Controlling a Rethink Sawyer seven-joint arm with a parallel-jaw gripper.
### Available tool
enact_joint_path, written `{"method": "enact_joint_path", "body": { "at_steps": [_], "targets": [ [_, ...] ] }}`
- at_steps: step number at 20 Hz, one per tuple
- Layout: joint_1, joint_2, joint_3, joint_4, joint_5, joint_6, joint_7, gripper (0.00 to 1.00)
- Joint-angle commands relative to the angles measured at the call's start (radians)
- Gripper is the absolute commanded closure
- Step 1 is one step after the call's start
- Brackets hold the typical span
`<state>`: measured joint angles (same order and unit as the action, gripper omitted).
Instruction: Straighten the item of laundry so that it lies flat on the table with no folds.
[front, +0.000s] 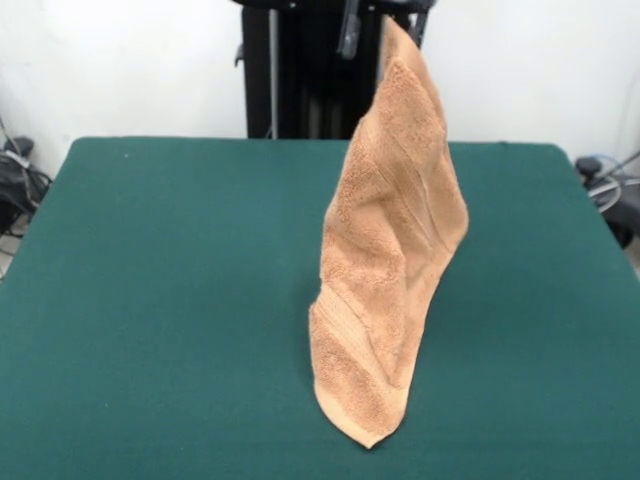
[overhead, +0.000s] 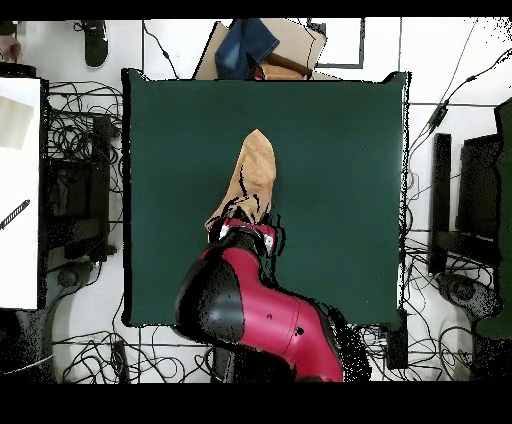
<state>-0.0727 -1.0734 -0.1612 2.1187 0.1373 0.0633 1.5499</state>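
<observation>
Front view: the light orange-tan terry-cloth towel (front: 392, 250) hangs from one corner at the top edge. Its lowest corner touches the dark green felt worktop (front: 150, 300) near the front centre. The end effector (front: 385, 20) is clamped on the top corner. The cloth looks soft, limp and light, and creases run diagonally through it.

Overhead view: the red and black arm (overhead: 250, 310) covers the end effector. The towel (overhead: 255, 175) trails away from the robot base, mid-worktop (overhead: 340, 150). For spreading, an adjacent corner or the woven band edge is probably the best hold.

One towel (front: 390, 260) (hanging), one table (front: 150, 300).
</observation>
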Motion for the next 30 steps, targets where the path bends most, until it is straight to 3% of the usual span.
{"method": "enact_joint_path", "body": {
  "at_steps": [1, 4, 11, 19, 30],
  "targets": [
    [-0.081, -0.057, 0.124, 0.063, 0.058, 0.220, 0.147, 0.00],
    [-0.098, -0.087, 0.129, 0.086, 0.047, 0.236, 0.131, 0.00],
    [-0.139, 0.024, 0.256, 0.242, -0.027, -0.057, 0.249, 0.00],
    [-0.245, 0.085, 0.393, 0.371, -0.066, -0.147, 0.279, 0.00],
    [-0.158, 0.086, 0.325, 0.467, -0.031, -0.284, 0.351, 0.00]
  ]
}}
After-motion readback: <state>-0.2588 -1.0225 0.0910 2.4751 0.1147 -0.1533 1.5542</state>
